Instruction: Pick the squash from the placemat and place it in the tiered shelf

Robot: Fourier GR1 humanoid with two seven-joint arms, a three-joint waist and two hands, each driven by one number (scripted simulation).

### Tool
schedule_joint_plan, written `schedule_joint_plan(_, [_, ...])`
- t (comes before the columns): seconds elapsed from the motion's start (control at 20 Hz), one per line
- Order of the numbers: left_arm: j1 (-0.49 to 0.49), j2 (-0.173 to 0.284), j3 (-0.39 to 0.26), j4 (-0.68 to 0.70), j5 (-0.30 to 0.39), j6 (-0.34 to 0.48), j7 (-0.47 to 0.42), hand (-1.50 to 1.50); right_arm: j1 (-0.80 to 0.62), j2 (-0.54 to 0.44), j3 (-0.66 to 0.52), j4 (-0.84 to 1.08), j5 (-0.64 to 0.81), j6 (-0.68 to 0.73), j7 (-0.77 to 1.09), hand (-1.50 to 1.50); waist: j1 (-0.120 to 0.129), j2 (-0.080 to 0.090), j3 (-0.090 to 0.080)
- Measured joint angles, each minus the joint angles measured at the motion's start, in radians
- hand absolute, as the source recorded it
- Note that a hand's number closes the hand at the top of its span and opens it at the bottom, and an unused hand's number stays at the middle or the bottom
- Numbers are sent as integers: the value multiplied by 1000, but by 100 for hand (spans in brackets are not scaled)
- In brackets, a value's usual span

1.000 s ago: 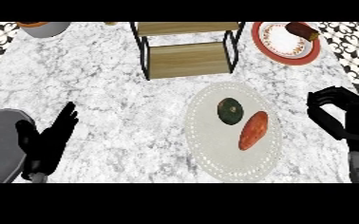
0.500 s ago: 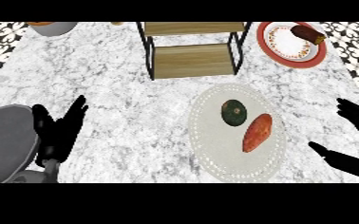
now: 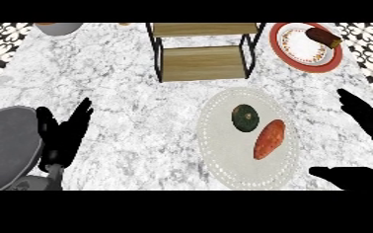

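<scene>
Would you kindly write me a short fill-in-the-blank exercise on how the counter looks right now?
1. The dark green squash lies on the round ____ beside an orange sweet potato.
2. The right hand holds ____.
3. Both wooden levels of the tiered shelf are ____.
4. The left hand rests open at the view's lower ____.

Missing words: placemat; nothing; empty; left

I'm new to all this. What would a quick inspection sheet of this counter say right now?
Surface: marbled counter.
Job's things: dark green squash on the pale round placemat, beside an orange sweet potato; wooden tiered shelf behind.
Clutter: red-rimmed plate holding a brown food item; grey bowl far left.
Hands: left hand open, resting; right hand open at the right edge, holding nothing.
Cables: nothing seen.
Surroundings: patterned tiles at the corners.
</scene>
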Motion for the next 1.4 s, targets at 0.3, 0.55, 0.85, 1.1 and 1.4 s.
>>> schedule_joint_plan(0.3, [-21, -6, 14, 12, -6, -23, 20, 0, -198, 26, 110, -59, 152, -55, 384, -150, 12, 3, -1])
schedule_joint_plan(0.55, [-32, -20, 22, 21, -20, -29, 21, 0, -362, 97, 225, 13, 316, -64, 604, -150, 16, 4, -1])
schedule_joint_plan(0.85, [-15, -40, 36, 11, -44, -36, 11, 0, -463, 189, 282, 128, 387, -11, 691, -150, 11, 2, 1])
schedule_joint_plan(1.1, [-9, -51, 44, -10, -61, -31, 46, 0, -507, 263, 335, 190, 465, 28, 726, -150, 7, 2, 0])
schedule_joint_plan(1.4, [12, -60, 63, -30, -82, -37, 52, 0, -474, 332, 351, 257, 559, 37, 733, -150, 4, 2, 1])
